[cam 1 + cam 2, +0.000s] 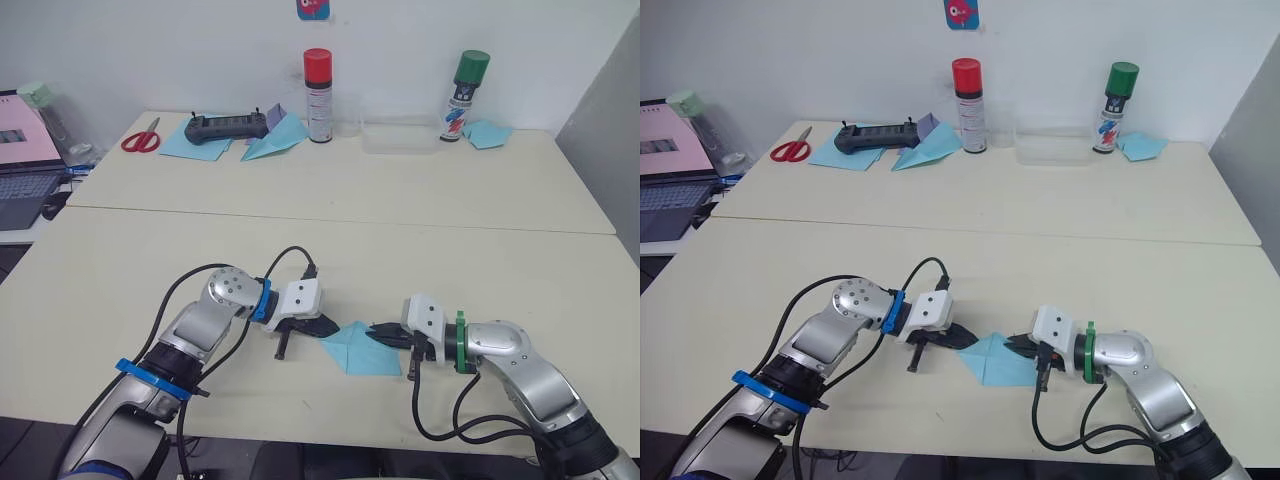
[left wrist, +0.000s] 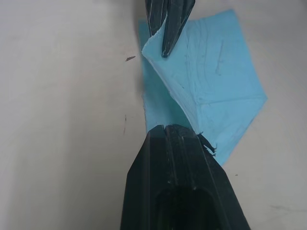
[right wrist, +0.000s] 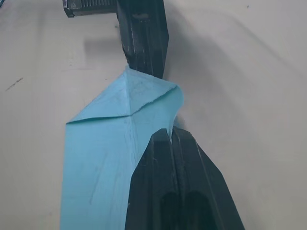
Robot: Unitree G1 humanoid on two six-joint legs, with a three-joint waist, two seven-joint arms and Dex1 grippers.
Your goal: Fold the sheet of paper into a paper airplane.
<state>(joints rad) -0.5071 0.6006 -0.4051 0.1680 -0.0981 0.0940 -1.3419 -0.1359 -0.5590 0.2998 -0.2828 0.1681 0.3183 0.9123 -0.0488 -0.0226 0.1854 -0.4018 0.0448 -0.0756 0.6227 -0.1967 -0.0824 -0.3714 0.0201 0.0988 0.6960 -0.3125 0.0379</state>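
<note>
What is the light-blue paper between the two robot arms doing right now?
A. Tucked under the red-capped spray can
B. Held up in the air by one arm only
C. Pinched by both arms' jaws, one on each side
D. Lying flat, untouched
C: the sheet of paper lies on the table with the left gripper and the right gripper each closed on an opposite edge.

Laptop [image 1: 25, 170] cut off by frame edge
</note>
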